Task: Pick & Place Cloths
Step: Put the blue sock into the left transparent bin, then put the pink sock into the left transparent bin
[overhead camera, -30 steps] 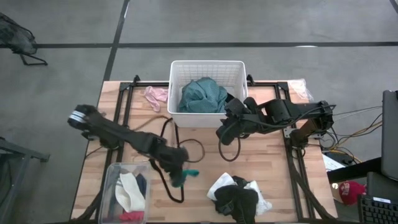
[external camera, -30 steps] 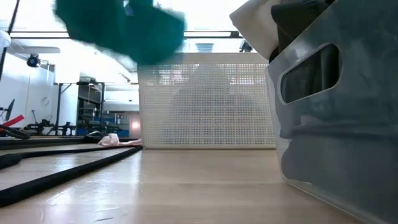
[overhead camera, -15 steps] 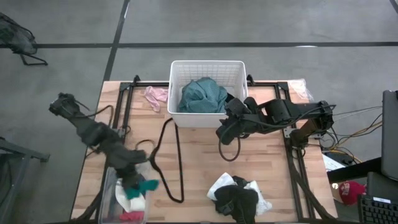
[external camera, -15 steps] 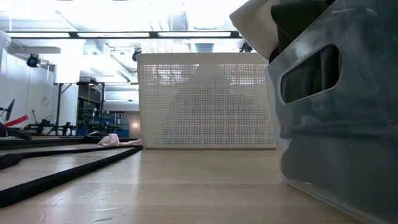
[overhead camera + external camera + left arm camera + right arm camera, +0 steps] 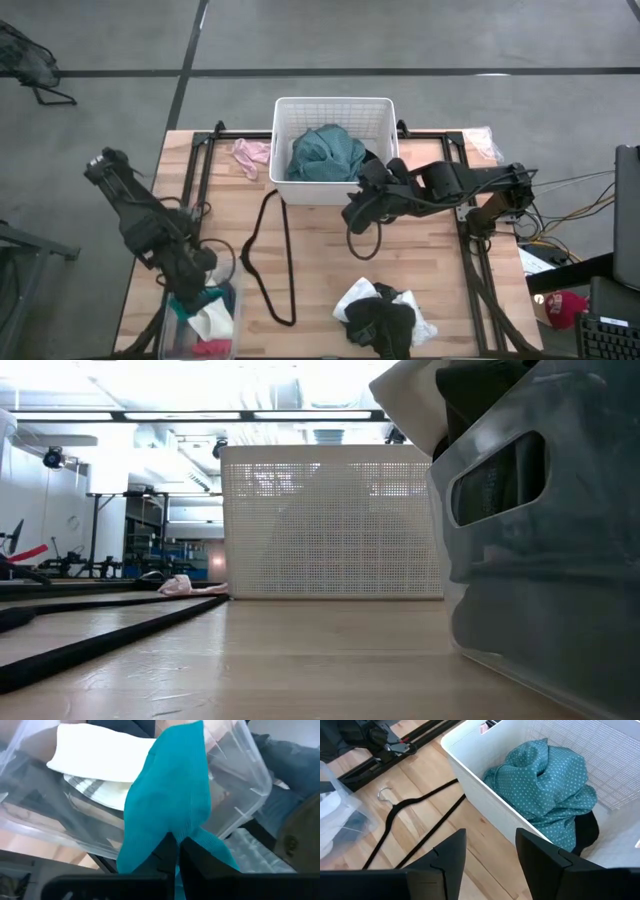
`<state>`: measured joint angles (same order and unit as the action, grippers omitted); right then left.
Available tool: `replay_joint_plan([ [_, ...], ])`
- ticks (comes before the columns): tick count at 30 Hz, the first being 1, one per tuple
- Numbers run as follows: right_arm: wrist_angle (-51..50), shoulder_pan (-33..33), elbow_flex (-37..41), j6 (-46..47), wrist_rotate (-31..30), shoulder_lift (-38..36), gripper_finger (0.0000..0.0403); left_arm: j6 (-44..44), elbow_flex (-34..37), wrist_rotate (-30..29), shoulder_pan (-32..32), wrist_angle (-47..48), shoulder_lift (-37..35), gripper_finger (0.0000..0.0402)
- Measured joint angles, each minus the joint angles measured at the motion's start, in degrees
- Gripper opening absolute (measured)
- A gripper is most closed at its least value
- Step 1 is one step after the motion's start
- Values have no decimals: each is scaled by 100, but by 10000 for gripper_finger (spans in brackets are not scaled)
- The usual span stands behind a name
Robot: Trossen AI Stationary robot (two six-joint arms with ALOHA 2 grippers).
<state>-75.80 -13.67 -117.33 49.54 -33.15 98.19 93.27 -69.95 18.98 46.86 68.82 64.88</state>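
Cloths: spread over three places: a white slotted basket [image 5: 333, 150] at the table's far edge, a clear plastic bin [image 5: 200, 325] at the near left corner, and a loose pile [image 5: 385, 312] of black and white pieces on the wooden table [image 5: 320, 250] near the right front.
White basket: holds a large teal garment [image 5: 325, 153] with small pale dots, and a black piece [image 5: 585, 831] tucked against its wall.
Clear bin: holds a white sock [image 5: 100, 750], a pink bit [image 5: 212, 348] at its near end and dark pieces under them.
Pink cloth [image 5: 250, 155]: lies on the table just left of the basket.
Left gripper [image 5: 174, 851]: over the clear bin, fingers clenched on a teal sock [image 5: 170, 800] that hangs across the bin's rim.
Right gripper [image 5: 487, 847]: hovers beside the basket's front right corner, fingers apart, nothing between them.
Black hanger [image 5: 270, 255]: flat on the table between the two arms.
High view only: the pile of cloths at the front and both arms at once.
Left wrist view only: the pinch on the teal sock, hidden under the arm from above.
Right wrist view only: the dots on the garment and the hanger's metal hook [image 5: 384, 794].
Low view: basket wall [image 5: 335, 520] and bin wall [image 5: 540, 530] from the side; neither gripper shows.
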Motion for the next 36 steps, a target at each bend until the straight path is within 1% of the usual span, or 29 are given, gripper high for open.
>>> replay_joint_plan([
  [5, 100, 0, 7, 0, 0, 0, 149, -125, 27, 52, 1, 22, 270, 14],
  [8, 195, 0, 7, 0, 0, 0, 140, -214, 119, 36, 1, 23, 389, 28],
  [11, 271, 0, 10, 1, 2, 0, 132, -202, 226, 6, 1, -4, 444, 62],
  [20, 288, -4, 10, -6, 20, 0, 116, -171, 254, 2, -7, -41, 430, 188],
  [23, 285, -4, 12, -44, 58, 0, 111, -189, 114, -100, -10, -72, 425, 213],
  [26, 273, -4, 9, -51, 185, -9, 104, -184, -187, -225, -12, -113, 406, 223],
  [28, 274, -4, -23, -103, 352, -11, 99, -179, -450, -471, -35, -128, 368, 223],
  [31, 273, -5, -48, -271, 622, -25, 89, -155, -785, -1179, -157, -124, 302, 223],
  [34, 271, -4, -106, -646, 1067, -31, 77, -140, -1002, -2140, -364, -125, 254, 222],
  [36, 268, -5, -150, -958, 1323, -34, 67, -101, -1091, -2916, -543, -115, 226, 222],
])
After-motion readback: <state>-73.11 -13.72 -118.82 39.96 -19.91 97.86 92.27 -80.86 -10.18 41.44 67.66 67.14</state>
